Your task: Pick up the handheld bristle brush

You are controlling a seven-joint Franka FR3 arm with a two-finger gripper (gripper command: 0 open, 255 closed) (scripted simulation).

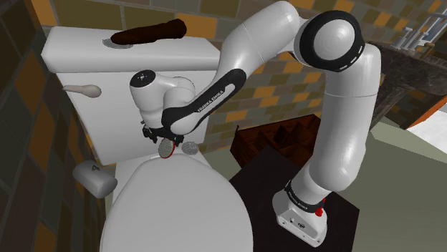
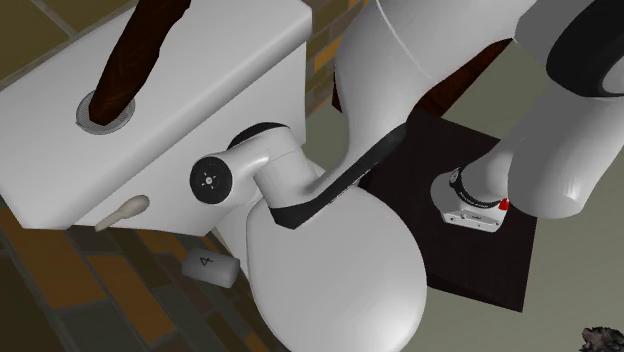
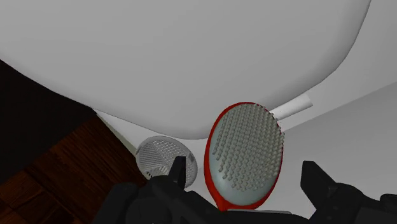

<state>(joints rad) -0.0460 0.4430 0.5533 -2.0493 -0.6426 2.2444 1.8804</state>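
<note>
Brush [image 3: 245, 156]; arm [image 1: 208, 100] lbl "FRANKA EMIKA".

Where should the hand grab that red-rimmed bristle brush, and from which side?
Probably the bristle brush across its oval head's narrow width, on the red rim, approached from the bristle face. The open hand straddles it that way; the white handle looks short.

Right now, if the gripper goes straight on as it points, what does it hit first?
The red-rimmed brush, between the fingers of the open gripper; behind it, probably the white toilet lid, though depth is unclear.
</note>
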